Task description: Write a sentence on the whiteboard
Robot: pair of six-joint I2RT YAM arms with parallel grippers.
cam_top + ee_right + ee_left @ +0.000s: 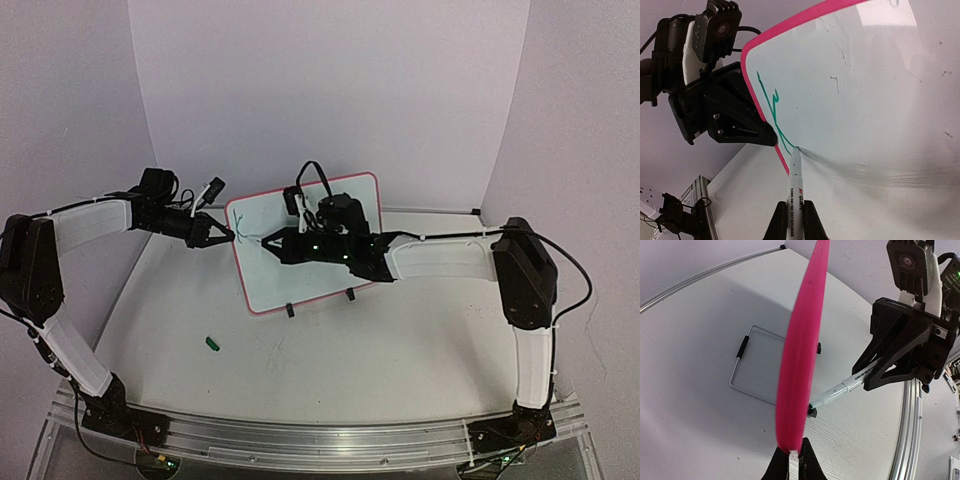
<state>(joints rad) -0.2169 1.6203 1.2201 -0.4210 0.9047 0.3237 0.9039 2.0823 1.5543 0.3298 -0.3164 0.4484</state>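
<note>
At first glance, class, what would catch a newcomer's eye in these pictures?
The red-framed whiteboard stands mid-table, its left edge pinched by the left gripper. The right gripper holds a marker, tip on the board at the end of a green stroke near that edge.

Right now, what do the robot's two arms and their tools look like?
The left arm and right arm have white shells between black joints, with thin black cables alongside. The left tool and right tool are black, angular wedges tapering to two fingers. Green lights glow near the right wrist.
</note>
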